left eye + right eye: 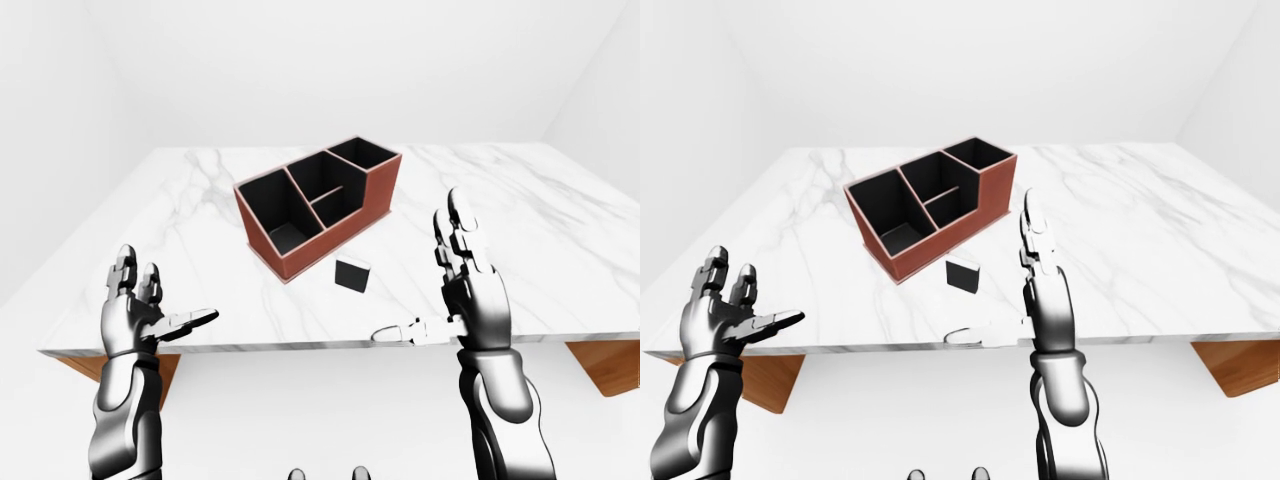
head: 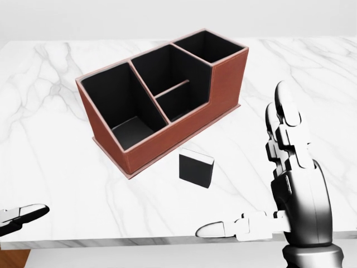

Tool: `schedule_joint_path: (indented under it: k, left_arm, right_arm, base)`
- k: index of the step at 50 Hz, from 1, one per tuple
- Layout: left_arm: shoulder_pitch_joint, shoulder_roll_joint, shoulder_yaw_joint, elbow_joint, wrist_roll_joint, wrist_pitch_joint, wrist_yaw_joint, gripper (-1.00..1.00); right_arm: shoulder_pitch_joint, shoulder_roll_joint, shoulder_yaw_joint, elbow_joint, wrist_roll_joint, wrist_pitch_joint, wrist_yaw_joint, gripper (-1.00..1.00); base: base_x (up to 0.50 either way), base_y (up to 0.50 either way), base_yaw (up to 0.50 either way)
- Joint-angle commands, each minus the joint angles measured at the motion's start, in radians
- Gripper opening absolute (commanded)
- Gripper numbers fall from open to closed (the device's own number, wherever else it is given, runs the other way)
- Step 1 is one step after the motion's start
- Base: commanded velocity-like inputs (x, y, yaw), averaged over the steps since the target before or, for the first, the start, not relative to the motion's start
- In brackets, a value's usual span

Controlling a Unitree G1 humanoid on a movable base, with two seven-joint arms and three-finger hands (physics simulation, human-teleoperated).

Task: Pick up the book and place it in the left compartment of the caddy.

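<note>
Beside caddy (image 2: pixel 167 131), book (image 2: pixel 196 167), apart from edge

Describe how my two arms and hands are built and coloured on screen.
The left hand and right hand are glossy grey metal with black joint seams, each with several segmented fingers whose tips are paler. The forearms are rounded, smooth shells shaded from white and grey to black. No cables, markings or sleeves show.

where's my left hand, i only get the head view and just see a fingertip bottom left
Observer: In the left-eye view your left hand is raised at the lower left, fingers open, holding nothing.
Operator: is it near the book
Observer: No. It is well to the left of the book and lower left of the caddy, touching neither.
Operator: what does the table sit on
Observer: Wooden supports show under the table at its near corners.
</note>
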Motion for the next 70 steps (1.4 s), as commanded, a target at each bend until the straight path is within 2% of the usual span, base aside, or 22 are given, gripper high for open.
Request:
schedule_joint_path:
  k: [1, 20, 55, 63, 70]
  left_arm:
    - [0.007, -0.007, -0.005, -0.02, 0.0, 0.005, -0.003, 1.0]
    - [-0.007, -0.006, -0.011, -0.018, 0.008, 0.005, 0.002, 1.0]
    - [0.005, -0.016, -0.017, -0.022, 0.009, 0.005, -0.002, 1.0]
    - [0.007, -0.016, -0.018, -0.036, 0.009, 0.005, -0.002, 1.0]
    - [0.006, -0.016, -0.017, -0.041, 0.012, 0.005, -0.005, 1.0]
  right_arm:
    - [0.016, -0.005, -0.004, 0.004, -0.009, 0.0, 0.005, 1.0]
    - [0.011, -0.004, -0.013, 0.042, -0.026, 0.0, 0.007, 1.0]
    - [0.057, 0.002, -0.027, 0.006, -0.008, 0.0, 0.0, 1.0]
    - [0.09, 0.005, -0.044, -0.016, 0.011, 0.0, -0.002, 1.0]
    - [0.156, -0.004, -0.041, -0.066, -0.011, 0.0, 0.035, 1.0]
  base:
    - [0.5, 0.0, 0.0]
    - [0.5, 0.02, 0.0]
    - [0.49, 0.32, 0.0]
    - [0.09, 0.09, 0.0]
    - [0.0, 0.0, 0.0]
